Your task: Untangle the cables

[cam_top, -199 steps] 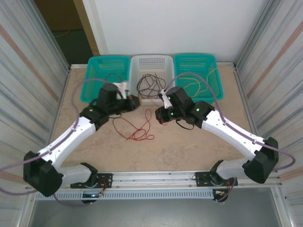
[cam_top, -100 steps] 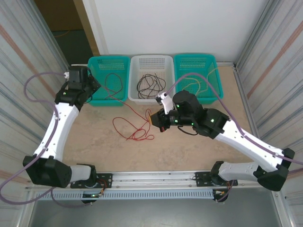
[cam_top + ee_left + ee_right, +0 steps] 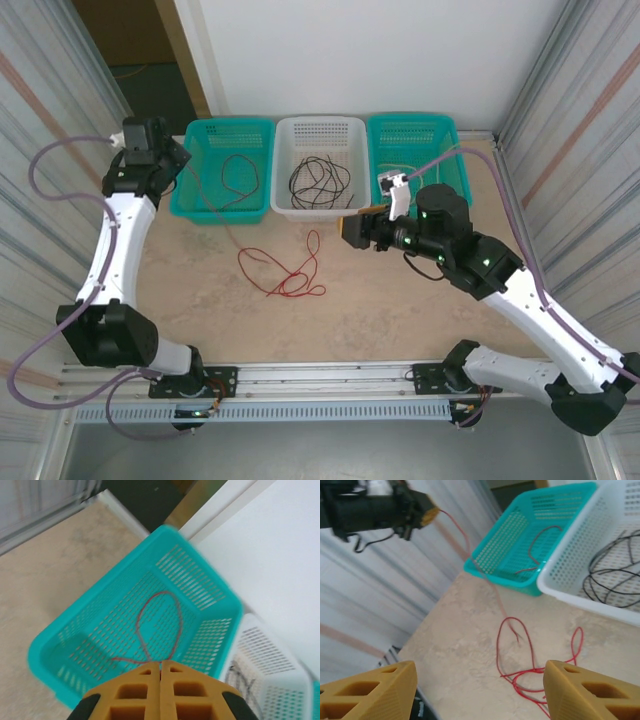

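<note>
Several red cables point(image 3: 290, 272) lie tangled on the table in front of the baskets, seen also as a red pile point(image 3: 520, 672) in the right wrist view. My left gripper point(image 3: 176, 158) is raised at the far left, shut on one red cable point(image 3: 470, 545) that hangs slanting from its tips point(image 3: 161, 664), its lower end loose by the pile. Another red cable point(image 3: 160, 625) loops inside the left teal basket point(image 3: 205, 205). Black cables point(image 3: 318, 180) sit in the white basket point(image 3: 285, 135). Pale yellow cables point(image 3: 415, 170) lie in the right teal basket, partly hidden by my right arm. My right gripper point(image 3: 352, 230) hovers open above the pile, its fingers point(image 3: 370, 692) wide apart.
The three baskets stand side by side against the back wall, the right teal basket point(image 3: 455, 150) last. Corrugated metal walls close both sides. Bare tabletop point(image 3: 400, 310) stretches in front of the red pile towards the arm bases.
My left gripper swung up and to the far left, drawing one red cable clear of the pile. My right gripper pulled back to the right, away from the pile.
</note>
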Available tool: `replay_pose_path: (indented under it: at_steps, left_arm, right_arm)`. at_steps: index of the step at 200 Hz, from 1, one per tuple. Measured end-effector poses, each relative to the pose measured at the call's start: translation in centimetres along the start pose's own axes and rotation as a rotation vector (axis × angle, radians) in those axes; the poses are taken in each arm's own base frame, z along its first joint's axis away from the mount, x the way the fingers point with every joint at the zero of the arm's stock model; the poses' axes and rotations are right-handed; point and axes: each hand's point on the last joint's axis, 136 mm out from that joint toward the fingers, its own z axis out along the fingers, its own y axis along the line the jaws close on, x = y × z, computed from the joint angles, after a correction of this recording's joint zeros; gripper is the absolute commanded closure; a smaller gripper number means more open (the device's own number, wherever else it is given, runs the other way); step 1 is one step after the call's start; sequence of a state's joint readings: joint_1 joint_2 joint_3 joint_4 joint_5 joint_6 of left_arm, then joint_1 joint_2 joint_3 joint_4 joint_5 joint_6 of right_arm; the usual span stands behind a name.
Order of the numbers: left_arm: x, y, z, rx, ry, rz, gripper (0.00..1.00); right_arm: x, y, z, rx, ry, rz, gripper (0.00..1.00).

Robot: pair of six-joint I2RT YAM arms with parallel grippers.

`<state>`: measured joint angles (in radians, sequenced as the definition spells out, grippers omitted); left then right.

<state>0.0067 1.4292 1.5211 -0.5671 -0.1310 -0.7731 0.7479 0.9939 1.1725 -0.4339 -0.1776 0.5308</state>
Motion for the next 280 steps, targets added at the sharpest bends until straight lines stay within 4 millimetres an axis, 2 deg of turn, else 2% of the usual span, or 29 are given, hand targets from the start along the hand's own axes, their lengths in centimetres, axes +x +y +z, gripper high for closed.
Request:
replay_pose_path:
  at_steps: [31, 63, 88, 114, 134, 149, 196, 203, 216, 224, 240, 256, 269, 280]
  left_arm:
    - [-3.9, -4.9, -3.0, 0.154, -0.104, -0.024, 1.00]
    - [-6.3, -9.7, -7.0, 0.303, -0.158, -0.021, 1.00]
    - [-8.0, -12.1, -9.7, 0.372, -0.214, -0.005, 1.00]
    - [-9.5, -13.6, -10.2, 0.398, -0.256, 0.017, 1.00]
    - [-10.0, -14.6, -8.8, 0.394, -0.265, 0.042, 1.00]
    - [-9.9, -15.0, -7.0, 0.374, -0.258, 0.063, 1.00]
    - [-6.5, -14.3, -0.1, 0.280, -0.167, 0.140, 1.00]
    - [-6.0, -14.0, 0.9, 0.265, -0.152, 0.152, 0.89]
    - [-4.5, -13.2, 3.2, 0.233, -0.112, 0.174, 0.55]
    - [-3.4, -12.7, 4.6, 0.216, -0.080, 0.184, 0.44]
    - [-0.9, -11.9, 7.1, 0.199, -0.004, 0.198, 0.36]
    - [1.7, -11.2, 9.1, 0.178, 0.062, 0.209, 0.33]
    - [3.7, -10.8, 9.7, 0.167, 0.106, 0.227, 0.32]
    - [5.6, -10.9, 9.8, 0.167, 0.141, 0.248, 0.32]
  right_arm:
    - [0.3, -1.0, 0.5, 0.020, 0.015, 0.033, 0.40]
    - [0.8, -1.0, 1.1, 0.014, 0.039, 0.052, 0.41]
    - [0.9, -1.1, 1.3, 0.014, 0.048, 0.055, 0.42]
    - [1.3, -1.1, 1.7, 0.012, 0.064, 0.058, 0.44]
    - [1.6, -1.3, 1.9, 0.013, 0.075, 0.060, 0.45]
    - [1.9, -1.4, 2.0, 0.017, 0.082, 0.062, 0.45]
    - [2.8, -2.0, 2.2, 0.033, 0.108, 0.069, 0.46]
    - [2.9, -2.1, 2.2, 0.035, 0.110, 0.069, 0.47]
    - [2.9, -2.1, 2.2, 0.035, 0.110, 0.069, 0.46]
    - [2.9, -2.1, 2.3, 0.036, 0.113, 0.070, 0.46]
    - [3.2, -2.5, 2.7, 0.049, 0.124, 0.073, 0.46]
    - [3.8, -3.4, 3.4, 0.091, 0.150, 0.080, 0.42]
    - [4.3, -4.5, 4.1, 0.145, 0.179, 0.087, 0.41]
    - [4.6, -5.7, 4.8, 0.200, 0.201, 0.092, 0.46]
